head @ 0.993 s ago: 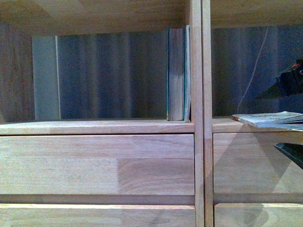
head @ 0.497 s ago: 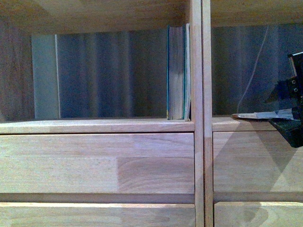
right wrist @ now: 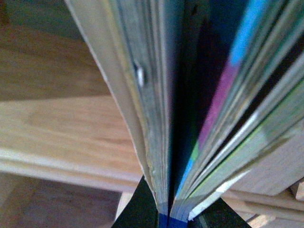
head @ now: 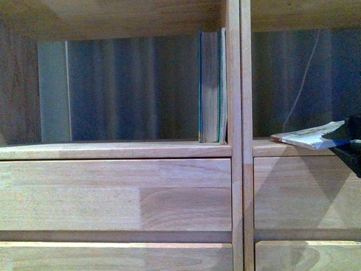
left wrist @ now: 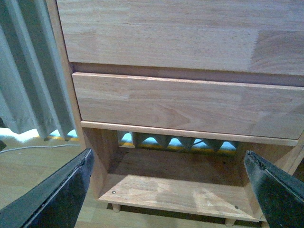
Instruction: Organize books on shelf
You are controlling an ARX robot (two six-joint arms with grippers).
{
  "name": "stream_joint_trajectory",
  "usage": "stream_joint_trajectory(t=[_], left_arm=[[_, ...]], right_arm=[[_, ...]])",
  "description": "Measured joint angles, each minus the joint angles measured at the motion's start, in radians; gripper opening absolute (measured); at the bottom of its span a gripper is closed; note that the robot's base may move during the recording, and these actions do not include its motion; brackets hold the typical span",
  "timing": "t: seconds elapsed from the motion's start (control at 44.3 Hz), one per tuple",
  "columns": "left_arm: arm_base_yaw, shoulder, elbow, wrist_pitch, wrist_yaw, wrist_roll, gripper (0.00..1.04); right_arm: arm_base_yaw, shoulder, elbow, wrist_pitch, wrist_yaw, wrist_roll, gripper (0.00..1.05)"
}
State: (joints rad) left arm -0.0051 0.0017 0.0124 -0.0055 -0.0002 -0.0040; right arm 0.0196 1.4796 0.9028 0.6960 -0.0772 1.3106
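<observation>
The teal-green book (head: 211,87) stands upright in the wooden shelf's (head: 118,151) left compartment, against the divider. My right gripper (head: 351,145) at the right edge is shut on several thin pale booklets (head: 307,137), holding them flat just above the right compartment's ledge. In the right wrist view the booklets fan out from my gripper (right wrist: 166,219). My left gripper (left wrist: 168,190) is open and empty, low before the shelf's bottom compartment (left wrist: 175,192).
Plain drawer fronts (head: 113,195) fill the shelf below the compartments. A vertical divider (head: 240,135) separates the two compartments. Grey curtain (head: 130,90) shows through the backless shelf. The left wrist view shows drawer fronts (left wrist: 185,102) and wood floor.
My right gripper has shifted the booklets: their near end has risen and they now tilt slightly, with their free end pointing left over the right ledge.
</observation>
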Motion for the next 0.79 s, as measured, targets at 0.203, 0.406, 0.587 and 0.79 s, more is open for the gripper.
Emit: stream_joint_trajectory(t=[0.203,0.406,0.587,0.79], left_arm=[[0.352,0.457,0.117,0.057,0.898,0.210,0.97],[0.491,0.852,0.282,0.324,1.009,0.151,0.97],[0.509,1.164,0.509,0.538,0.970,-0.093,0.97],[0.404,1.417,0.825,0.576,0.998,-0.457,0.97]], right_arm=[[-0.026,-0.229,-0.152,0.071,-0.135,-0.055,0.07],[-0.053,-0.421,-0.237,0.090,-0.254,-0.084,0.07],[-0.002,-0.525,-0.281,0.178,-0.338,-0.090,0.07],[0.182,-0.548,-0.298,0.246,-0.369,-0.214,0.07]])
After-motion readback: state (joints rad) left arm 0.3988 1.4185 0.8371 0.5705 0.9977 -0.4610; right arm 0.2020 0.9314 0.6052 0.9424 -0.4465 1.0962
